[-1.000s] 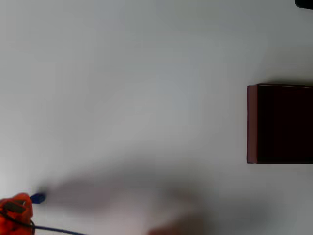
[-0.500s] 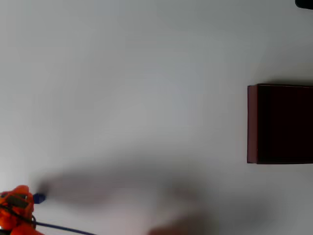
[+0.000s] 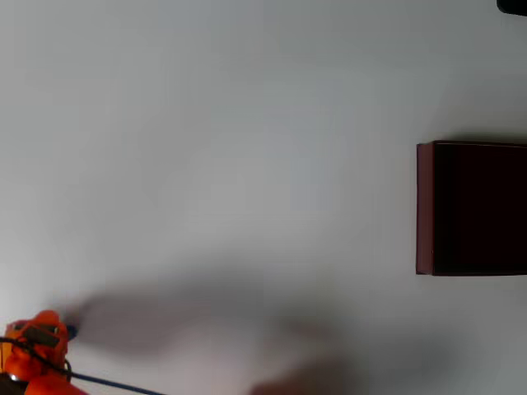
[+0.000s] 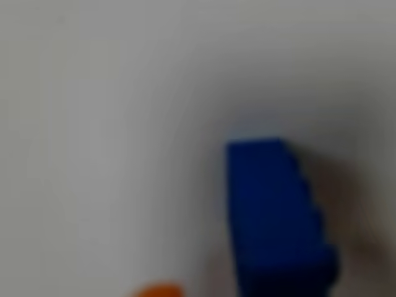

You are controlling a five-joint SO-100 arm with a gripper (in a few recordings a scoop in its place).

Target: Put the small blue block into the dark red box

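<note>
In the overhead view the orange gripper (image 3: 51,333) sits at the bottom left corner of the white table, over the small blue block (image 3: 72,332); just a sliver of blue shows at its right edge. The wrist view is blurred and very close: the blue block (image 4: 275,216) lies on the table at lower right, and one orange fingertip (image 4: 158,289) pokes in at the bottom edge to its left. Whether the fingers are open or shut I cannot tell. The dark red box (image 3: 424,208), with its near-black interior, stands far off at the right edge, partly cut by the frame.
A thin blue cable (image 3: 115,383) runs along the bottom edge from the arm. A dark object (image 3: 512,5) sits in the top right corner. A broad soft shadow lies across the lower table between gripper and box.
The gripper has shifted to the right onto the blue block, which was plainly visible beside it before and is now mostly covered. The box has not moved.
</note>
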